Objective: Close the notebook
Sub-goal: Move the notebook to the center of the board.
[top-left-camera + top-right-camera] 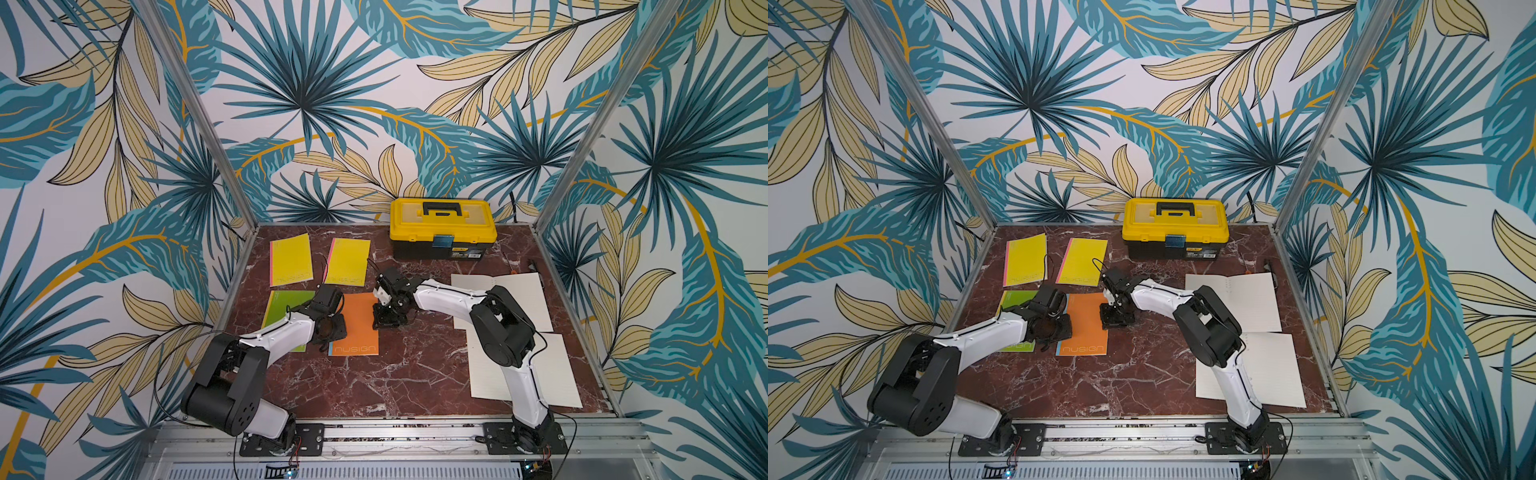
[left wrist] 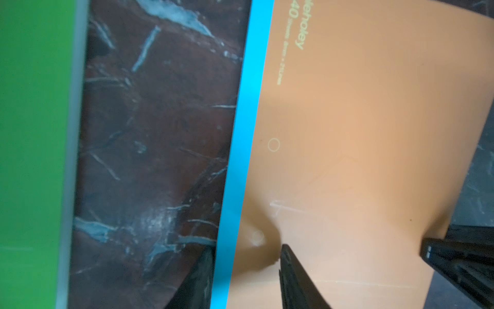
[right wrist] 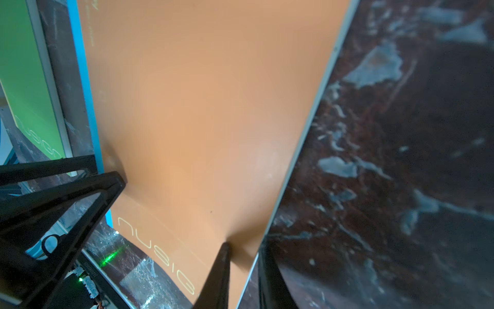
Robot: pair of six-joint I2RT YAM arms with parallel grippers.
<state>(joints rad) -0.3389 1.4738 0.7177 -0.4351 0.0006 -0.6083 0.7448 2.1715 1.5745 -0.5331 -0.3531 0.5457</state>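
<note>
The orange notebook [image 1: 357,328] is lying shut and flat on the tabletop [image 1: 395,374], nearer the arm bases than the yellow toolbox [image 1: 442,228] and a little to the robot's left of it. The step in hand therefore looks like the last one: sliding the shut notebook into place. The left end effector [image 2: 244,273] is standing partly open and gripping nothing, one finger denting the cover beside the blue spine [image 2: 240,160], the other seemingly resting past it on the tabletop. The right end effector [image 3: 244,248] is showing only a narrow gap, straddling the free edge with one finger on the cover; I cannot tell whether it is clamping that edge or merely pressing. Next, both are probably needing to finish that slide and let go, without dragging the cover open.
</note>
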